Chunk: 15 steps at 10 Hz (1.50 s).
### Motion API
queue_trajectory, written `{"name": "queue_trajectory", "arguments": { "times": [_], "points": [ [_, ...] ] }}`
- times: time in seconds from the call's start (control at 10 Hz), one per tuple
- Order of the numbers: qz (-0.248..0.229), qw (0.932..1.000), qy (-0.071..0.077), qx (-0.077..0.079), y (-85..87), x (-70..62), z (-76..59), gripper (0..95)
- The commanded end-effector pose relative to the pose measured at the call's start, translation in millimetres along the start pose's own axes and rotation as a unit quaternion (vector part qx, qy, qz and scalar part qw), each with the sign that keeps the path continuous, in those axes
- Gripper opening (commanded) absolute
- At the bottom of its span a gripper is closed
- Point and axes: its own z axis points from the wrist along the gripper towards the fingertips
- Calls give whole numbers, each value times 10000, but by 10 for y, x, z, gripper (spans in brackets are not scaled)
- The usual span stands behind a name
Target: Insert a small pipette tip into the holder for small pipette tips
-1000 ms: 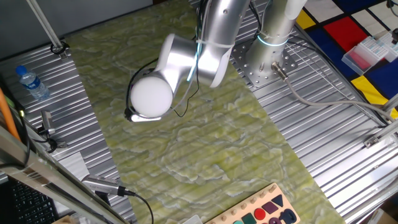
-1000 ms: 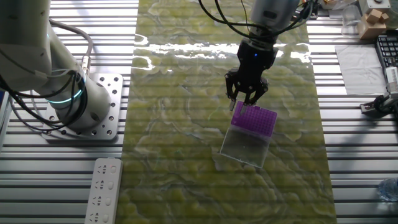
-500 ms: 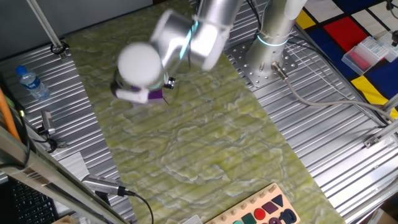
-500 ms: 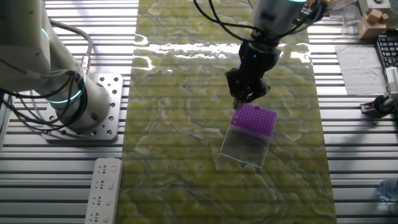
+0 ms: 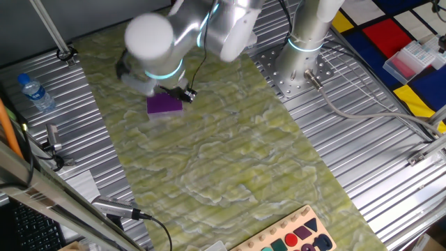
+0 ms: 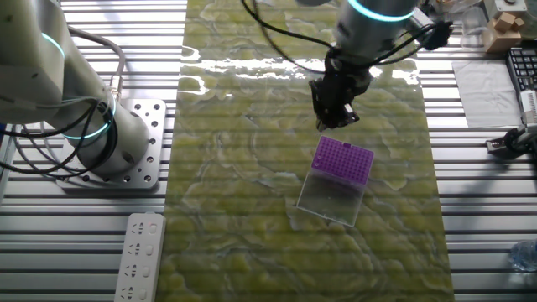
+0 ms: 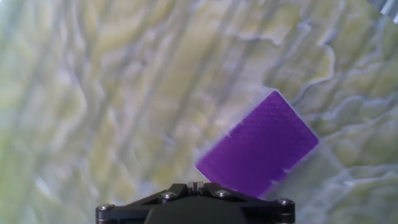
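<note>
The table (image 6: 226,210) wears a glossy, wavy-grained yellow-green mat. On it lies the holder for small pipette tips (image 6: 343,160), a flat purple pitted rectangle with a clear panel alongside. The black tool (image 6: 334,115) hangs above its far edge, tilted; it is closed.

Holder for small pipette tips (image 6: 342,160): flat rectangular block, purple, its top face covered in a fine grid of small holes. Lies flat on the tabletop (image 6: 252,210), turned at a slant to the tabletop's edges, toward one long edge. A clear, flat rectangular piece (image 6: 332,198) adjoins one of its sides. Pipette tip: cannot be made out in any view.
</note>
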Motion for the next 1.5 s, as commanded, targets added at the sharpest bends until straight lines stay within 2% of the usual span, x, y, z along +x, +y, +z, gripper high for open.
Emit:
{"name": "queue_trajectory", "arguments": {
  "times": [0.1, 0.2, 0.3, 0.7, 0.9, 1.1, 1.5],
  "points": [
    [1256, 9846, -1061, -592, 324, -241, 20, 0],
    [1294, 9815, -1218, -714, 324, -241, 20, 0],
    [1291, 9818, -1199, -713, 324, -241, 20, 0],
    [1279, 9839, -998, -746, 322, -235, 17, 0],
    [1390, 9841, -786, -773, 325, -228, 15, 0],
    [1467, 9837, -656, -803, 325, -227, 20, 0],
    [1361, 9849, -707, -807, 325, -225, 21, 0]
  ]
}}
